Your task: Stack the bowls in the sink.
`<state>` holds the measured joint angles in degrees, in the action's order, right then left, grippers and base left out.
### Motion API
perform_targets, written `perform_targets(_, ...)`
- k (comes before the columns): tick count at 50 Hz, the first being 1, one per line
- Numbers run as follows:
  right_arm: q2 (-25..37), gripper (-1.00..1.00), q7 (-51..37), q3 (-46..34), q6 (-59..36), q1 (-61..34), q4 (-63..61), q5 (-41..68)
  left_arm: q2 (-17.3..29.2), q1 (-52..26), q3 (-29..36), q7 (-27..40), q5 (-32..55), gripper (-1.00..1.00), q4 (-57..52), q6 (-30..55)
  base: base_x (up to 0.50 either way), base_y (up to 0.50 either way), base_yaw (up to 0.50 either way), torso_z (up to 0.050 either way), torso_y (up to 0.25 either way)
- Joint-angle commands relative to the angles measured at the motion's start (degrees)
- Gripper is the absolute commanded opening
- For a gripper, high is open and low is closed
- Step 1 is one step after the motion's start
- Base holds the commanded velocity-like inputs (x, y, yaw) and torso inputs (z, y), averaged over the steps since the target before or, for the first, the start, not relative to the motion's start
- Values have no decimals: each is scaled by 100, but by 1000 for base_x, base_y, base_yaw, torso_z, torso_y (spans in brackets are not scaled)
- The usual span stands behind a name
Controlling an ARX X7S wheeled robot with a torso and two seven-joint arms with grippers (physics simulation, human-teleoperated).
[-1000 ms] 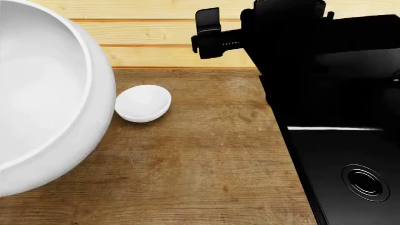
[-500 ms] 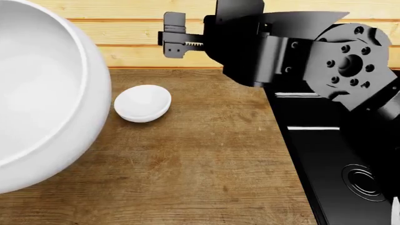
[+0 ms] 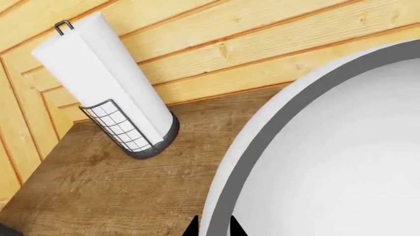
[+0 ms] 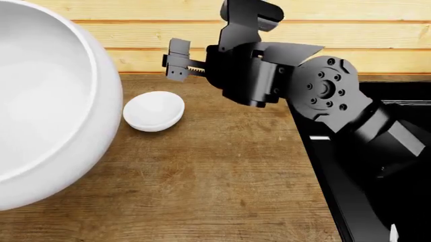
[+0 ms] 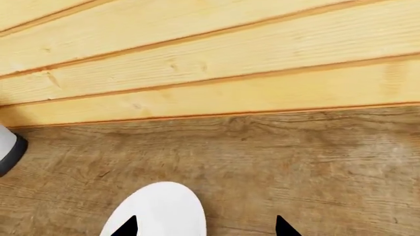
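Head view: the large bowl (image 4: 47, 101), nearest and tilted with its mouth turned left, has its rim pinched by the left claw (image 3: 211, 227); past it the small bowl (image 4: 153, 111) lies on the wooden bench (image 4: 222, 171). Right claw (image 4: 176, 63), spread open and empty, hovers beyond it, sink (image 4: 377, 201) at right, plank wall (image 4: 148, 35) behind.
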<state>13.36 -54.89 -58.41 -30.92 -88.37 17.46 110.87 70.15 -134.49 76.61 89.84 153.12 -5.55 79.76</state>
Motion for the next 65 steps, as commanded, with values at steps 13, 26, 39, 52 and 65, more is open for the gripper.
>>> perform_targets(13, -431, 100, 755, -400, 205, 500, 409, -526, 105, -51, 60, 15, 21, -100, -99, -55, 0, 0, 0, 0, 0)
perform_targets(26, -676, 100, 842, -762, 67, 399, 518, -875, 207, -51, 45, 15, 30, -100, -107, -19, 0, 0, 0, 0, 0)
perform_targets(39, -980, 100, 771, -1071, 88, 275, 706, -1253, 299, -51, 48, 15, 38, -100, -131, -10, 0, 0, 0, 0, 1)
perform_targets(52, -1150, 100, 891, -1132, 250, 310, 877, -1314, 358, -51, 44, 15, 23, -100, -141, -1, 0, 0, 0, 0, 0)
perform_targets(65, -1210, 100, 994, -1275, 441, 384, 1171, -1393, 395, -51, 57, 15, 26, -100, -170, -26, 0, 0, 0, 0, 0)
